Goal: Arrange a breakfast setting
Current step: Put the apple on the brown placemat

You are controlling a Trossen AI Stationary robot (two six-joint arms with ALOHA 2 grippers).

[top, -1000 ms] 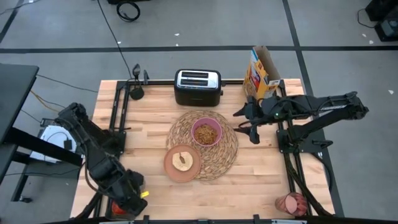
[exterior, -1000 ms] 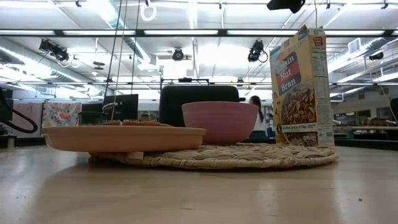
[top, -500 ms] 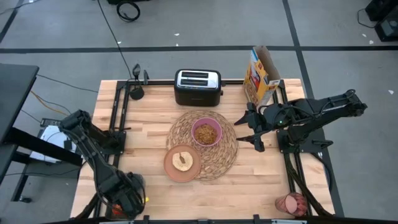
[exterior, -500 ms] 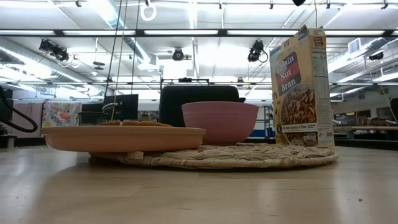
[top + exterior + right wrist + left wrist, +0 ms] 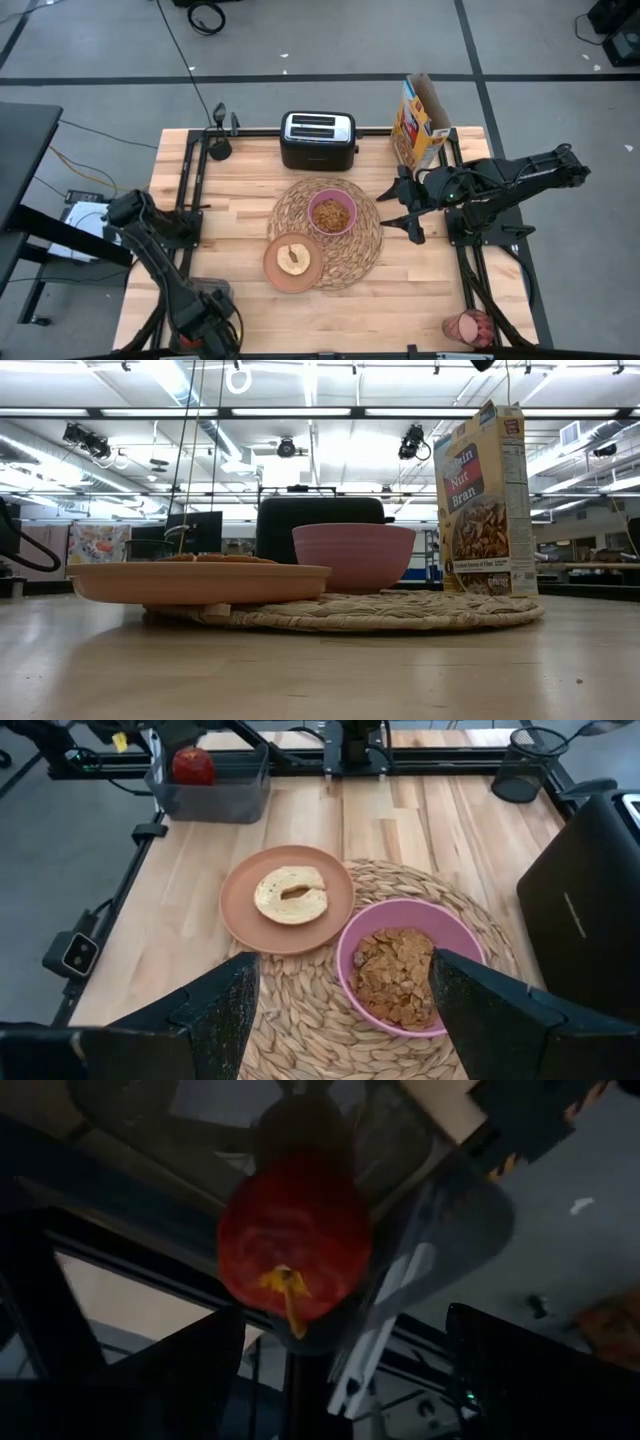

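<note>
My left gripper (image 5: 205, 325) hangs at the bench's (image 5: 240, 190) near left corner, arm folded low, over a clear bin (image 5: 210, 785). Its fingers (image 5: 180, 1380) stand wide apart, holding nothing; the red apple (image 5: 293, 1245) sits straight ahead of them inside that bin. On to the middle: the salmon-brown plate (image 5: 293, 262) carries a bagel half (image 5: 294, 257) and overlaps the woven straw placemat (image 5: 326, 233), where the pink bowl (image 5: 332, 213) holds cereal flakes (image 5: 395, 975). A black toaster (image 5: 318, 139) stands beyond. My right gripper (image 5: 402, 208) hovers just past the placemat's right edge, arm stretched level, fingers (image 5: 225, 1010) spread and empty. Behind it the cereal box (image 5: 486, 500) reads "Nut Bran". A translucent pink tumbler (image 5: 468, 327) lies at the near right corner.
</note>
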